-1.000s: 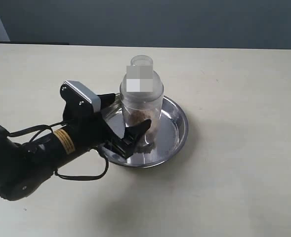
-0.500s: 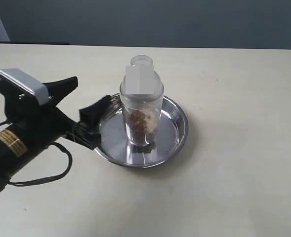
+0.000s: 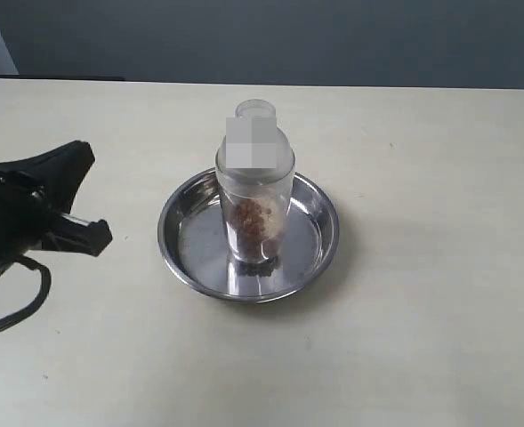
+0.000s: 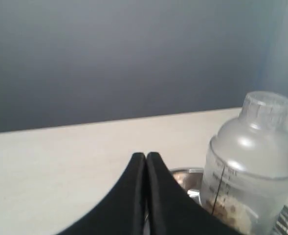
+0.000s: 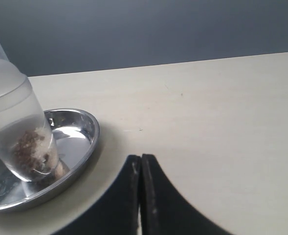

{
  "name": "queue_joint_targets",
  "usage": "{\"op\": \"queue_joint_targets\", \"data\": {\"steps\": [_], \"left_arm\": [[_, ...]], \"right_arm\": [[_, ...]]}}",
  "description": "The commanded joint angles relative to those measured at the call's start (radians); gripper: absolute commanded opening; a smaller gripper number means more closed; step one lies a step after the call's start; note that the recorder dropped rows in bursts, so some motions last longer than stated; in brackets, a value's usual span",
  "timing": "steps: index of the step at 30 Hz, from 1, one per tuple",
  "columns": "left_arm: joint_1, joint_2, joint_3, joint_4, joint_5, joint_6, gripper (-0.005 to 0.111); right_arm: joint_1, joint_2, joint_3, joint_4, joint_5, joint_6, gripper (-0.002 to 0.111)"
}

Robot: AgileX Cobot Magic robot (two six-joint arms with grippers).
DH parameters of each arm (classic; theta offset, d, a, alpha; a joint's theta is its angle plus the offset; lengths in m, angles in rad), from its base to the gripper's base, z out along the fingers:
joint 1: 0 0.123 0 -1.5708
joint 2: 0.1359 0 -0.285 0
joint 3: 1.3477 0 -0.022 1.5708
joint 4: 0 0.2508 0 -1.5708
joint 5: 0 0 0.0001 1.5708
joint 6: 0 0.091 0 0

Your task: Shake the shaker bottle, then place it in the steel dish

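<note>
The clear frosted plastic shaker bottle w/ brown bits point(image 3: 255, 191) stands upright in the round shiny steel dish point(image 3: 318, 238) – job looks done. The left end effector point(image 4: 146, 157) & right end effector point(image 5: 140, 159) are pinched closed, holding nothing – next, just keep clear.

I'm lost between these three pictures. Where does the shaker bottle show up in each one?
Exterior view: shaker bottle upright at mid-picture, in the steel dish.
Left wrist view: shaker bottle close up, in the steel dish.
Right wrist view: shaker bottle partly cut off by the frame, in the steel dish.
Shared landmark: the steel dish.
</note>
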Motion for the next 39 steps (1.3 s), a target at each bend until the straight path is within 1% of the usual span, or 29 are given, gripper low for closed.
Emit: {"op": "queue_joint_targets", "data": {"steps": [1, 3, 5, 8, 9, 12, 13, 16, 18, 22, 24, 25, 27, 29, 30, 32, 35, 37, 39], "left_arm": [[-0.001, -0.072, 0.008, -0.034, 0.251, 0.093, 0.000], [-0.001, -0.085, 0.008, -0.034, 0.307, 0.093, 0.000], [-0.001, -0.085, 0.008, -0.034, 0.332, 0.091, 0.000], [-0.001, -0.085, 0.008, -0.034, 0.329, 0.094, 0.000], [-0.001, -0.085, 0.008, -0.046, 0.313, 0.139, 0.000], [-0.001, -0.085, 0.008, -0.166, 0.202, 0.520, 0.000], [-0.001, -0.091, 0.008, -0.190, 0.185, 0.613, 0.000], [-0.001, -0.178, 0.008, -0.232, 0.191, 0.843, 0.000], [-0.001, -0.256, 0.008, -0.232, 0.206, 0.947, 0.000], [0.003, -0.417, 0.008, -0.218, 0.189, 0.986, 0.000], [0.027, -0.488, 0.008, -0.213, 0.191, 0.970, 0.000], [0.050, -0.519, 0.008, -0.215, 0.212, 0.915, 0.000], [0.119, -0.579, 0.008, -0.228, 0.305, 0.745, 0.000], [0.208, -0.655, 0.008, -0.288, 0.442, 0.594, 0.000], [0.245, -0.688, 0.009, -0.308, 0.512, 0.577, 0.000], [0.332, -0.769, 0.010, -0.274, 0.719, 0.607, 0.000], [0.423, -0.886, 0.010, -0.223, 0.953, 0.609, 0.000], [0.473, -0.952, 0.010, -0.223, 1.058, 0.609, 0.000], [0.508, -1.012, 0.010, -0.223, 1.127, 0.603, 0.000]], "right_arm": [[0.002, -0.004, 0.001, -0.006, -0.010, -0.001, -0.001], [0.002, -0.004, 0.001, -0.006, -0.010, -0.001, -0.001], [0.002, -0.004, 0.001, -0.006, -0.010, -0.001, -0.001], [0.002, -0.004, 0.001, -0.006, -0.010, -0.001, -0.001], [0.002, -0.004, 0.001, -0.006, -0.010, -0.001, -0.001], [0.002, -0.004, 0.001, -0.006, -0.010, -0.001, -0.001], [0.002, -0.004, 0.001, -0.006, -0.010, -0.001, -0.001], [0.002, -0.004, 0.001, -0.006, -0.010, -0.001, -0.001], [0.002, -0.004, 0.001, -0.006, -0.010, -0.001, -0.001], [0.002, -0.004, 0.001, -0.006, -0.010, -0.001, -0.001], [0.002, -0.004, 0.001, -0.006, -0.010, -0.001, -0.001], [0.002, -0.004, 0.001, -0.006, -0.010, -0.001, -0.001], [0.002, -0.004, 0.001, -0.006, -0.010, -0.001, -0.001], [0.002, -0.004, 0.001, -0.006, -0.010, -0.001, -0.001], [0.002, -0.004, 0.001, -0.006, -0.010, -0.001, -0.001], [0.002, -0.004, 0.001, -0.006, -0.010, -0.001, -0.001], [0.002, -0.004, 0.001, -0.006, -0.010, -0.001, -0.001], [0.002, -0.004, 0.001, -0.006, -0.010, -0.001, -0.001], [0.002, -0.004, 0.001, -0.006, -0.010, -0.001, -0.001]]}}
